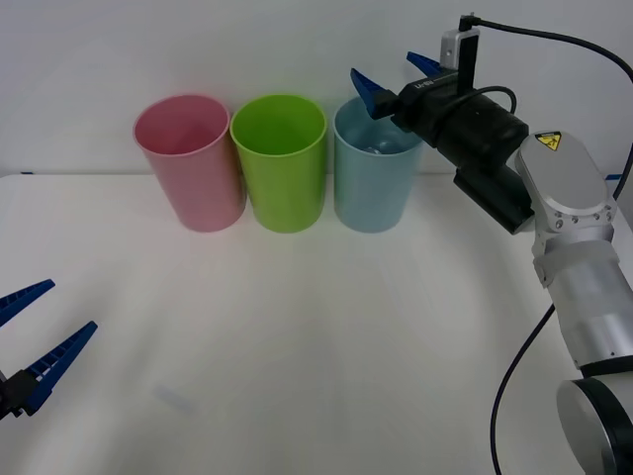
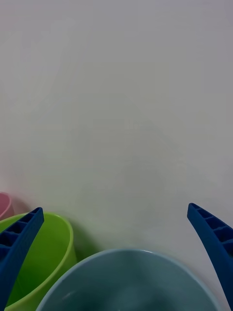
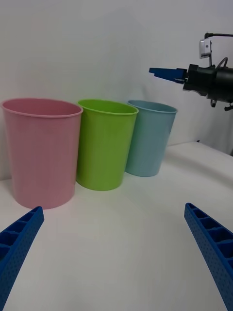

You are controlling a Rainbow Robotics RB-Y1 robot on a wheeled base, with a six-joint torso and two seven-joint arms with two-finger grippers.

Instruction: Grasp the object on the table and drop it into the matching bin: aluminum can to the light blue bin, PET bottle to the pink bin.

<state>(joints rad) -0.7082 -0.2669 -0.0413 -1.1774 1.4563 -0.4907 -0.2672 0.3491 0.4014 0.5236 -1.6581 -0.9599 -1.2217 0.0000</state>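
The light blue bin (image 1: 371,193) (image 3: 148,141) stands at the right end of a row of three at the back of the white table (image 1: 297,346). My right gripper (image 1: 382,63) (image 2: 114,209) hangs open just above its mouth (image 2: 126,282), with nothing between its fingers. A small silvery glint (image 1: 380,148) shows inside that bin; I cannot tell whether it is the aluminum can. The pink bin (image 1: 188,168) (image 3: 42,150) stands at the left end of the row. My left gripper (image 1: 71,306) (image 3: 112,208) stays open and raised over the table's near left.
A lime green bin (image 1: 280,163) (image 3: 104,146) (image 2: 48,252) stands between the pink and light blue ones, almost touching both. A plain white wall rises close behind the row. The right arm and its black cable (image 1: 554,40) reach in from the right.
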